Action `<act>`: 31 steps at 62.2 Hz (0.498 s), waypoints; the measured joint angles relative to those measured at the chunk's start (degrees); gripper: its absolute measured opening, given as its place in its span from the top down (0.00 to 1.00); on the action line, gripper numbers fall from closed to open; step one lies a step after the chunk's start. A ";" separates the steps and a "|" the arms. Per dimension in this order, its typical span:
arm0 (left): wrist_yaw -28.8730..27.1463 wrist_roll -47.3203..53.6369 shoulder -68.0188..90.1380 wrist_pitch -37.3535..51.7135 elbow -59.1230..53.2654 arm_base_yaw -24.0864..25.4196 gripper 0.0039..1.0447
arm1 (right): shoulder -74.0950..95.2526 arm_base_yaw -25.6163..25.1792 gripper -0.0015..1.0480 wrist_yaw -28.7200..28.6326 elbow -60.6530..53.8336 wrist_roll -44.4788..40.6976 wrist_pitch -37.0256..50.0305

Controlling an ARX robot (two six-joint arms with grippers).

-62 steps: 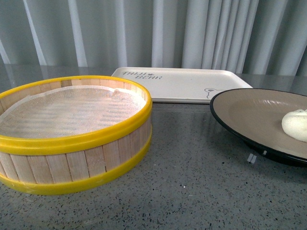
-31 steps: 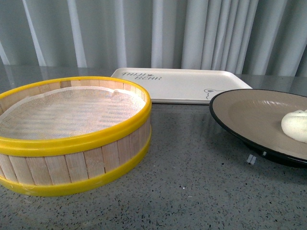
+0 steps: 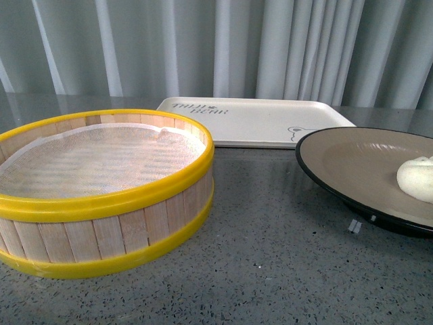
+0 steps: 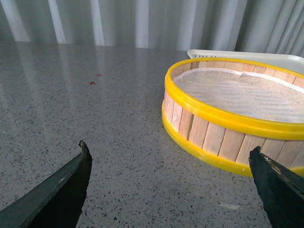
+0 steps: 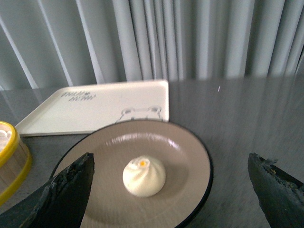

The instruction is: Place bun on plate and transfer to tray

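Observation:
The white bun with its yellow-orange spot sits on the beige plate with a black rim. In the front view the bun shows at the right edge on the plate. The cream tray with lettering and a bear drawing lies behind the plate; it also shows in the right wrist view. My right gripper is open and empty, above and near the plate, its fingers wide apart on either side. My left gripper is open and empty over bare table beside the steamer basket. Neither gripper shows in the front view.
A yellow-rimmed wooden steamer basket lined with white cloth stands at the front left; it also shows in the left wrist view. The table is grey speckled stone. A pale curtain hangs behind it.
The front view has shifted very slightly; the bun and plate sit a touch lower and more to the right. Nothing was taken hold of or let go.

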 joint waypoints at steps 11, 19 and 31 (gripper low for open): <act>0.00 0.00 0.00 0.00 0.02 0.00 0.06 | 9.42 -5.88 0.08 -7.15 3.17 21.62 -5.53; 0.00 -0.02 0.00 0.00 0.02 0.00 0.06 | 13.31 -7.89 0.08 -11.65 4.09 34.16 -6.64; 0.00 -0.02 0.00 0.00 0.00 0.00 0.06 | 17.75 -6.78 0.08 -15.37 4.26 45.55 -7.82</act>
